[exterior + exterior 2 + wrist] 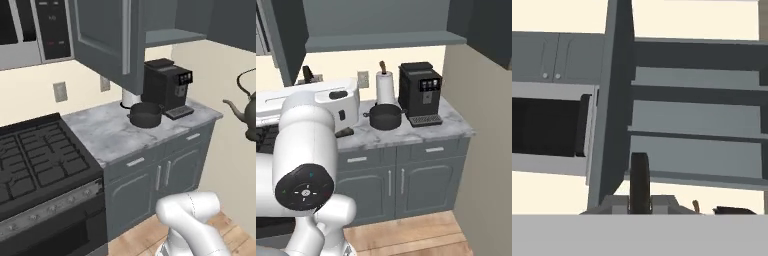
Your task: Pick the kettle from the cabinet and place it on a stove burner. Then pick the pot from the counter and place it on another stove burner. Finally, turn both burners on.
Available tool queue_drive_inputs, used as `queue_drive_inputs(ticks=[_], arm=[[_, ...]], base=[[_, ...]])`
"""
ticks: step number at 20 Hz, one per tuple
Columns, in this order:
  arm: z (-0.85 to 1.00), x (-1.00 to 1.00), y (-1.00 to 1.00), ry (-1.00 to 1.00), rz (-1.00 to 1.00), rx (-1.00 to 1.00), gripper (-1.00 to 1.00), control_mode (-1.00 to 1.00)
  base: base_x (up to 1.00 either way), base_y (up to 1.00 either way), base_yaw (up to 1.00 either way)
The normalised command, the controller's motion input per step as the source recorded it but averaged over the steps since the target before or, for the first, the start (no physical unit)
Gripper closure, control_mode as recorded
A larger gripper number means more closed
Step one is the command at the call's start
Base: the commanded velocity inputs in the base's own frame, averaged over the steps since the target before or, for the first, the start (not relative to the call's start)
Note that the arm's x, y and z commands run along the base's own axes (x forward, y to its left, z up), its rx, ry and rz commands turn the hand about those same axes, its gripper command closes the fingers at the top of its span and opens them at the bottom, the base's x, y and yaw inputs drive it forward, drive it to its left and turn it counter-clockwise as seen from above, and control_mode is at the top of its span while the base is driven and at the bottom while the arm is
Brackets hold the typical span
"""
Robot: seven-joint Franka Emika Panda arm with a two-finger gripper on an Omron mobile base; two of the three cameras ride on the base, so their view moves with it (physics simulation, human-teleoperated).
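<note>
**Left base view:** The kettle [248,114] hangs in mid-air off the counter's [107,131] right end, spout pointing left. The stove burners [40,160] lie well to its left, beyond the pot [145,115].

**Right base view:** The pot [385,116] sits just beside the coffee machine [420,92]. The arm's wrist and hand loom in the foreground.

**Hand view:** The gripper [639,206], raised level, appears clamped on the kettle's thin handle, seen edge-on, and faces the open cabinet [697,120].
</note>
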Motion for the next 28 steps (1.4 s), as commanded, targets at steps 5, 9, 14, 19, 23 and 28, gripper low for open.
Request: queue_drive_inputs(ticks=[5, 9, 14, 19, 23, 28], arm=[[0.0, 0.0, 0.0, 0.0, 0.0, 0.0, 1.0, 1.0], [0.0, 0.0, 0.0, 0.0, 0.0, 0.0, 1.0, 1.0], [0.0, 0.0, 0.0, 0.0, 0.0, 0.0, 1.0, 1.0], [0.0, 0.0, 0.0, 0.0, 0.0, 0.0, 1.0, 1.0], [0.0, 0.0, 0.0, 0.0, 0.0, 0.0, 1.0, 1.0], [0.0, 0.0, 0.0, 0.0, 0.0, 0.0, 1.0, 1.0]], base=[[-0.2, 0.58, -0.53], [-0.2, 0.59, -0.49], [0.05, 0.93, -0.34], [0.0, 0.7, -0.3], [-0.16, 0.08, -0.2], [-0.48, 0.04, -0.19]])
